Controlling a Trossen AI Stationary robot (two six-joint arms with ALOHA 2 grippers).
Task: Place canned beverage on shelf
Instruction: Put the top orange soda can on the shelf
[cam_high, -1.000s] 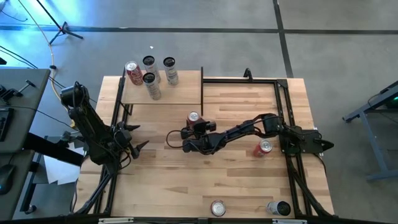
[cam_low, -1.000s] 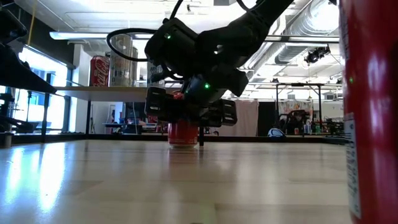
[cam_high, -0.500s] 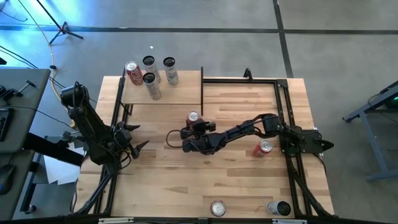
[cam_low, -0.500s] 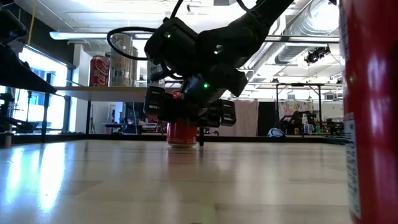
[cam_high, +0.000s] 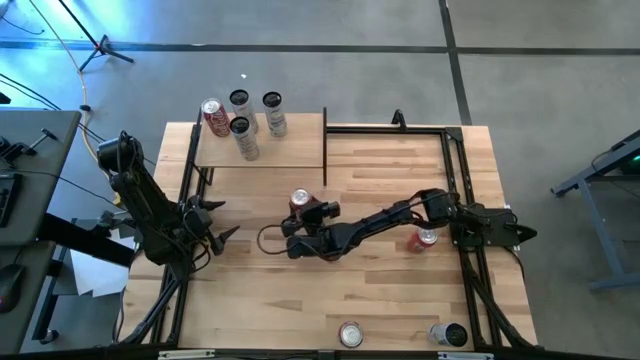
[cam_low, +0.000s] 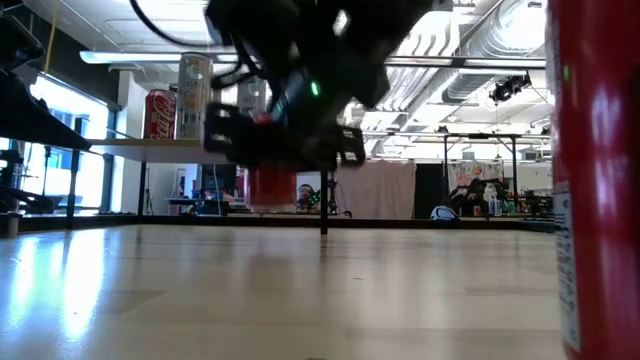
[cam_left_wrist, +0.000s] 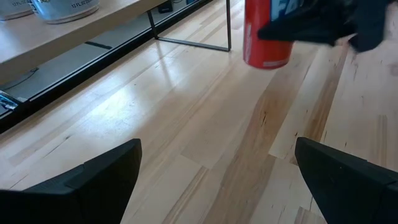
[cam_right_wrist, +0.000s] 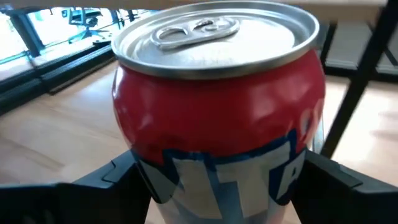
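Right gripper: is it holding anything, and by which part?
Yes: the right gripper holds the red can by its lower side wall, lifted off the table.

Pale plain-wood shelf board (cam_high: 290, 150): near right part bare. Far left corner crowded by a red cola can (cam_high: 213, 116) and three tall silver cans (cam_high: 243, 137), close together.

Thin black metal post (cam_high: 324, 150) stands along the shelf's right edge, just beyond the red-and-blue can (cam_high: 299, 204) clamped in the right gripper (cam_high: 303, 214) and lifted clear of the tabletop.

Left gripper (cam_high: 215, 222), fingers spread, sits at the table's left; bare planks between it and the held can.

Near edge: one silver-topped can and one black-topped silver can, well apart from the shelf.
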